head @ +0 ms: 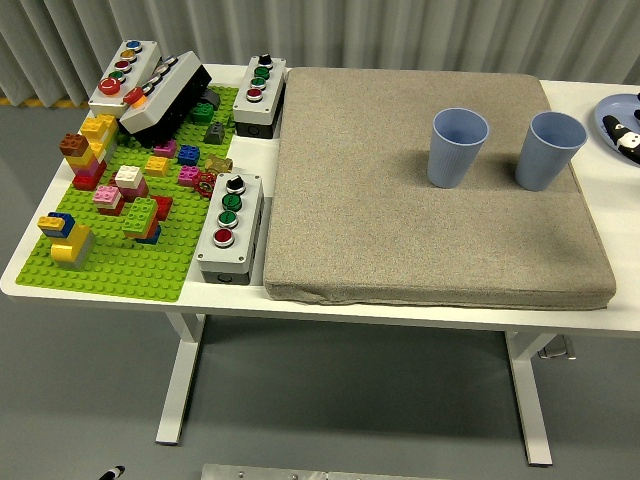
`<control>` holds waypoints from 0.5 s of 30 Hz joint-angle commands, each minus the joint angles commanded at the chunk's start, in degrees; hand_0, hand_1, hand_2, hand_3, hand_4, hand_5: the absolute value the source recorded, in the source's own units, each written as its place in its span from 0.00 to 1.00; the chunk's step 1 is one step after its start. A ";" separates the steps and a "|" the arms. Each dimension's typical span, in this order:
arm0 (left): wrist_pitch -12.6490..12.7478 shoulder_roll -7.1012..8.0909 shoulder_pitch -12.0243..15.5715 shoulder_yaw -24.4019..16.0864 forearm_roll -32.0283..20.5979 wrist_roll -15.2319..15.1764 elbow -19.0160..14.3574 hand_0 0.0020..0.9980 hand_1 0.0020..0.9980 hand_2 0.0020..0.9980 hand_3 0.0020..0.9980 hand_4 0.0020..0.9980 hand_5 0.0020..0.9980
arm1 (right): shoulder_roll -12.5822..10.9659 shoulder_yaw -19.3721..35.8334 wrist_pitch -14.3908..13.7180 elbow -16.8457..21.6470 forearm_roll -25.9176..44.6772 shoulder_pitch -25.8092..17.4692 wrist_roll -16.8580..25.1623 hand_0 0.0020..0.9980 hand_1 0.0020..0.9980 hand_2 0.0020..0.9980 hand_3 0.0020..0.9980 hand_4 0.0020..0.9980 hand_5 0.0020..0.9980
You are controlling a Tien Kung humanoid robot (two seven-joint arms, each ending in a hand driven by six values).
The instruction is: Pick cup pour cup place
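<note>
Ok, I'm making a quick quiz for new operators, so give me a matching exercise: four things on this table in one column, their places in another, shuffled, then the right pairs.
Things:
1. left blue cup
2. right blue cup
3. green brick baseplate
4. blue plate

Places:
A. at the table's right edge, partly cut off by the picture
B. at the table's left end, covered with coloured bricks
C. on the grey mat, nearer its middle
D. on the grey mat, close to its right edge

Pairs: 1-C, 2-D, 3-B, 4-A

Only the right robot hand is partly in view.
</note>
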 joint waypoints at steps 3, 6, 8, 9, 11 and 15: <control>0.00 0.00 -0.06 0.03 0.00 0.00 0.00 0.89 0.84 0.90 0.80 0.67 1.00 | -0.03 -0.08 0.05 0.04 0.15 -0.21 0.03 0.89 0.88 0.95 0.95 0.83 0.23; -0.01 -0.01 -0.22 0.08 -0.04 0.00 0.00 0.89 0.84 0.90 0.80 0.67 1.00 | -0.21 -0.47 0.23 0.25 0.65 -1.13 0.10 0.89 0.88 0.95 0.95 0.83 0.23; -0.03 -0.03 -0.29 0.09 -0.02 0.01 0.00 0.89 0.84 0.90 0.80 0.67 1.00 | -0.28 -0.69 0.30 0.33 0.92 -1.72 0.14 0.89 0.88 0.95 0.95 0.83 0.23; -0.02 -0.05 -0.33 0.10 -0.03 0.01 0.00 0.89 0.84 0.90 0.80 0.67 1.00 | -0.30 -0.83 0.33 0.37 1.12 -2.05 0.19 0.89 0.88 0.95 0.95 0.83 0.23; -0.03 -0.08 -0.41 0.14 -0.08 0.04 0.00 0.89 0.84 0.90 0.80 0.67 1.00 | -0.28 -1.11 0.43 0.36 1.43 -2.51 0.30 0.89 0.88 0.95 0.95 0.83 0.23; -0.07 -0.11 -0.63 0.63 -0.27 0.06 0.00 0.89 0.84 0.90 0.80 0.67 1.00 | -0.09 -1.32 0.46 0.16 1.61 -3.19 0.53 0.89 0.88 0.95 0.95 0.83 0.23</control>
